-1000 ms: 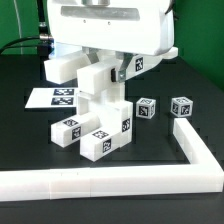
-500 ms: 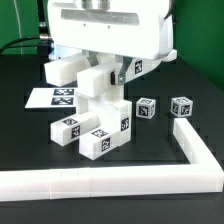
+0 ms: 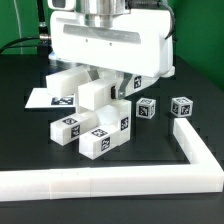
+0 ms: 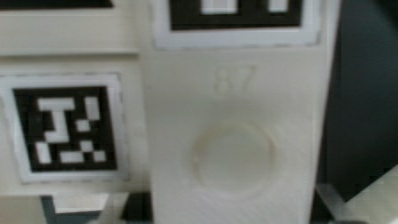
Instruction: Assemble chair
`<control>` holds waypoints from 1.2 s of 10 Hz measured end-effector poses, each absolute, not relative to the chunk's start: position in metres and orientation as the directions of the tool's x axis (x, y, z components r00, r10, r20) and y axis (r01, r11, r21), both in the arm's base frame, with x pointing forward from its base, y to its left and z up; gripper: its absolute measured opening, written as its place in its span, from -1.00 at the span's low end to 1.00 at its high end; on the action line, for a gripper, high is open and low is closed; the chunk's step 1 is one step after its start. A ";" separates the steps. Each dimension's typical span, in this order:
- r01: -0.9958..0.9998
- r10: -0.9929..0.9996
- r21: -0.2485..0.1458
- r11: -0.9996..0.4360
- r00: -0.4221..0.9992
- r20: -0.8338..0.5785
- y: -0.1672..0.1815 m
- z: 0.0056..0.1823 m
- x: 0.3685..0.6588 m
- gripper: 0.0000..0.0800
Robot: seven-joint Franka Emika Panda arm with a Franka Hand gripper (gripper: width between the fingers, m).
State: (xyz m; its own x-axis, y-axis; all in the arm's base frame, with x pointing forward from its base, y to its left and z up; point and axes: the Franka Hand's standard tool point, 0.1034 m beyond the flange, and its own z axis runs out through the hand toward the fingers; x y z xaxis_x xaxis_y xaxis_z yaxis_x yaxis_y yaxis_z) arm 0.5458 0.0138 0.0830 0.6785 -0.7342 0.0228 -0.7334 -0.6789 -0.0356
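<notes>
We see the claw (image 3: 108, 80) low against the chair (image 3: 112, 115) on the dark surface (image 3: 30, 140), a tagged white part filling the wrist view, held in its grip.

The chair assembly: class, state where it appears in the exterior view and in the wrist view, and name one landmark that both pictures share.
Exterior view: the chair assembly stands at picture centre on the black table, two loose small cubes to the exterior view's right.
Wrist view: its white plastic fills nearly the whole picture, seen very close.
Shared landmark: the black-and-white square tags on its faces.
</notes>
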 end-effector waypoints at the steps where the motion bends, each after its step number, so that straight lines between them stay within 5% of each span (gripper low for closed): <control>1: -0.731 -0.732 -0.032 -0.682 0.681 0.024 0.013 0.080 0.545 -0.28; 9: -0.722 -0.723 -0.038 -0.691 0.689 0.051 0.010 0.073 0.549 -0.28; 10: -0.721 -0.722 -0.036 -0.692 0.690 0.050 0.010 0.072 0.549 0.17; 11: -0.719 -0.720 -0.035 -0.694 0.692 0.051 0.009 0.071 0.549 0.17; 12: -0.717 -0.718 -0.034 -0.696 0.694 0.051 0.008 0.071 0.549 0.50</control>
